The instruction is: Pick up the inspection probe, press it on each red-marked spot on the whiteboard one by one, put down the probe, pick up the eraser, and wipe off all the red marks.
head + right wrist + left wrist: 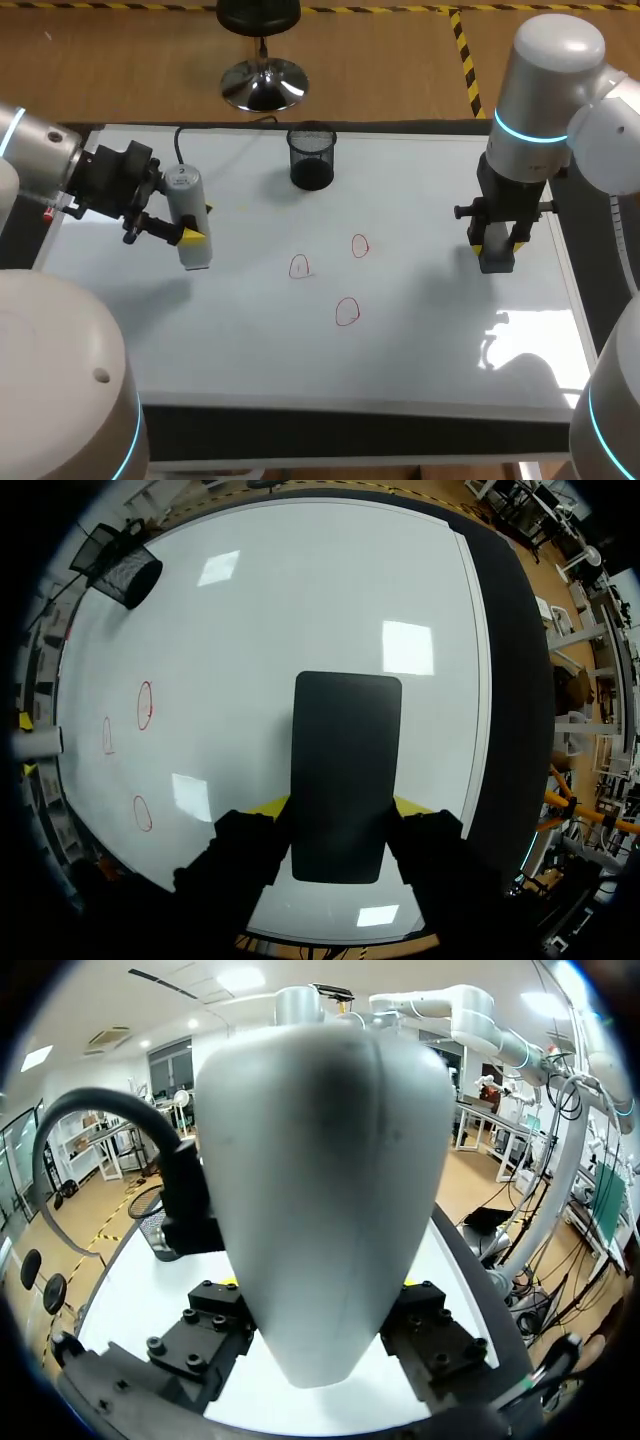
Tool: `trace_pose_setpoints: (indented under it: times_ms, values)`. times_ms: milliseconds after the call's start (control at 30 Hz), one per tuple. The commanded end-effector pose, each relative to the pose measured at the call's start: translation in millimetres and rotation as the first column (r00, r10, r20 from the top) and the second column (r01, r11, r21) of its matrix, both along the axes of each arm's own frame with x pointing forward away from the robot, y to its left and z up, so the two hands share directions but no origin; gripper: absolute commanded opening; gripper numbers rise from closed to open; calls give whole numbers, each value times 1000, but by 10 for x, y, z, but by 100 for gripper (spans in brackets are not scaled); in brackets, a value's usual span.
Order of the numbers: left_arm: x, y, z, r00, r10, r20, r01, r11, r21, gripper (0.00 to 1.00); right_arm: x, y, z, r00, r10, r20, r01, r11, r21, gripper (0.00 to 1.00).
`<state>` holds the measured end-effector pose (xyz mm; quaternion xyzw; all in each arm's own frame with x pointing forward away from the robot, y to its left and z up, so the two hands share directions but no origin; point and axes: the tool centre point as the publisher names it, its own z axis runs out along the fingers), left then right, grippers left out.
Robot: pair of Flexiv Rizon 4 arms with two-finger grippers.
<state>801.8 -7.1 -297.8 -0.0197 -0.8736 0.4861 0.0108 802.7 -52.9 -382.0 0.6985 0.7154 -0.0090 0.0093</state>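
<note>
Left gripper (195, 224): comes in over the whiteboard's (420, 350) left edge. Its jaws are closed on the probe from two sides, with a yellow tip showing on each flank.
Inspection probe (183, 195): a pale grey cylinder with a black cable (180, 140) at its far end. It sits over the left part of the whiteboard, its lower end pointing towards the near edge. It is held clear of the surface. In the left wrist view the probe (320, 1190) fills the space between the fingers.
Right gripper (497, 250): points straight down near the whiteboard's right edge, about midway along it. Its jaws clamp the eraser on both sides.
Eraser (497, 264): a dark block hanging below the right gripper's fingers. In the right wrist view it is a black rectangle (345, 775) between the yellow tips.
Red marks: three hand-drawn rings near the whiteboard's middle, between the two grippers, none wiped. They are a left one (299, 266), a far one (360, 245) and a near one (346, 311).
Mesh cup (312, 155): black and upright, standing by the far edge, well apart from the marks.
</note>
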Motion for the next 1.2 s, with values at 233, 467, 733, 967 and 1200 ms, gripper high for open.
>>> trace_pose_setpoints:
  times_ms: [233, 467, 733, 967, 1200]
  values:
    - [-59, 51, 37, 1000, 12, 11, -12, 1000, -12, 0, -2, -9, 11, 1000, 1, 0, -1, 1000, 1, 0]
    - [-59, 51, 37, 1000, 12, 11, -12, 1000, -12, 0, -2, -9, 11, 1000, 1, 0, -1, 1000, 1, 0]
    - [-59, 51, 37, 1000, 12, 11, -12, 1000, -12, 0, -2, -9, 11, 1000, 1, 0, -1, 1000, 1, 0]
    - [-59, 51, 37, 1000, 12, 11, -12, 1000, -12, 0, -2, -9, 11, 1000, 1, 0, -1, 1000, 1, 0]
    - [-59, 51, 37, 1000, 12, 11, -12, 1000, -12, 0, -125, 151, 5, 1000, 1, 22, -1, 1000, 14, 0]
